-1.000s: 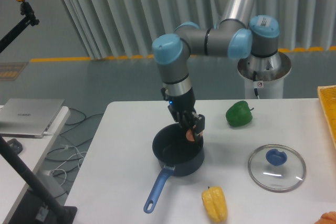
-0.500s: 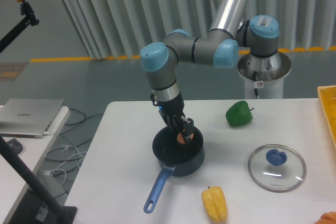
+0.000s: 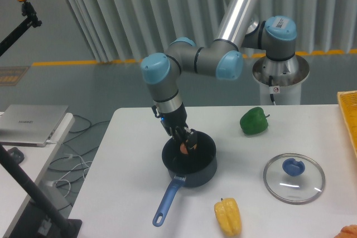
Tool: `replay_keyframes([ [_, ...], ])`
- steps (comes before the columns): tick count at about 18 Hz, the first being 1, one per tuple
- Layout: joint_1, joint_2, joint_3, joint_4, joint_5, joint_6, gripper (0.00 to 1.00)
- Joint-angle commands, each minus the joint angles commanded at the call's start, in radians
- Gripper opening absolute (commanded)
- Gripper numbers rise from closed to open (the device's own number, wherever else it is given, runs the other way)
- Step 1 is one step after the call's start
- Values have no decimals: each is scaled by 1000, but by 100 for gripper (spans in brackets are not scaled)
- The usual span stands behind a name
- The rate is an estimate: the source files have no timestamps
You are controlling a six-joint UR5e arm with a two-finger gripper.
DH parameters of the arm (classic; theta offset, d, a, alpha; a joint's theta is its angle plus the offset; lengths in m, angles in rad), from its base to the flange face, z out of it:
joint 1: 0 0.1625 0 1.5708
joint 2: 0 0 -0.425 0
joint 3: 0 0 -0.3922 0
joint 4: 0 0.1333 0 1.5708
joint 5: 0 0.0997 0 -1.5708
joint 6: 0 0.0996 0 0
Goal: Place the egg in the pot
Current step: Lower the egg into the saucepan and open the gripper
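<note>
The pot (image 3: 192, 168), a dark navy saucepan with a long blue handle (image 3: 167, 202), stands on the white table left of centre. My gripper (image 3: 184, 144) reaches down into the pot's mouth, left of its middle. It is shut on the egg (image 3: 184, 148), a small orange-tan oval held between the fingertips just above the pot's floor, inside the rim.
A green pepper (image 3: 255, 121) lies at the back right. A round glass lid with a blue knob (image 3: 294, 177) lies right of the pot. A wrinkled yellow pepper (image 3: 228, 217) lies at the front. A laptop (image 3: 30, 124) sits on a side table at left.
My gripper has carried the egg leftward from the pot's right rim to inside the pot and lowered it. The arm's elbow swung left.
</note>
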Motion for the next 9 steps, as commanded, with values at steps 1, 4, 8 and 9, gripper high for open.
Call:
replay_keyframes([
  [1,3,2,-6,0,0,2,34],
  [4,12,-2,-9,0,-3,5,34],
  [8,40,-3,-8,2,-17,12,34],
  [9,43,-5,-9,2,-17,12,34],
])
